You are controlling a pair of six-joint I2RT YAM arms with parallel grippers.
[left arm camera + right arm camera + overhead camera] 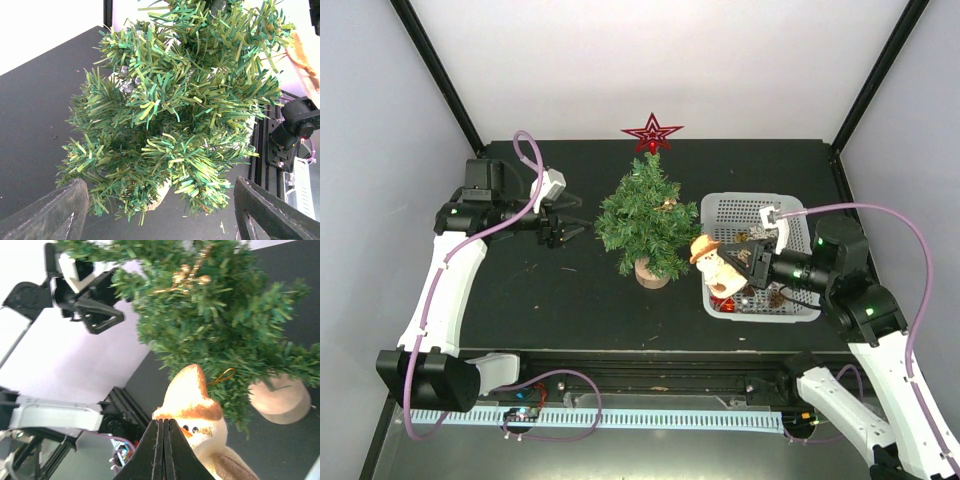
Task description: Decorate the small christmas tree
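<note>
tree (645, 222) stands upright mid table (550, 300), just left of basket (790, 207). l gripper (569, 233) fingers wide apart, empty, near tree's left side. r gripper (740, 259) pinched together on snowman (714, 268), up against tree's lower right branches.

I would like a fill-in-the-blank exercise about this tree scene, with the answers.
1. A red ___ tops the small christmas tree.
2. The white basket stands on the ___ arm's side of the tree.
3. The fingers of the left gripper are ___.
4. The fingers of the right gripper are ___.
Answers: star; right; open; shut.
</note>
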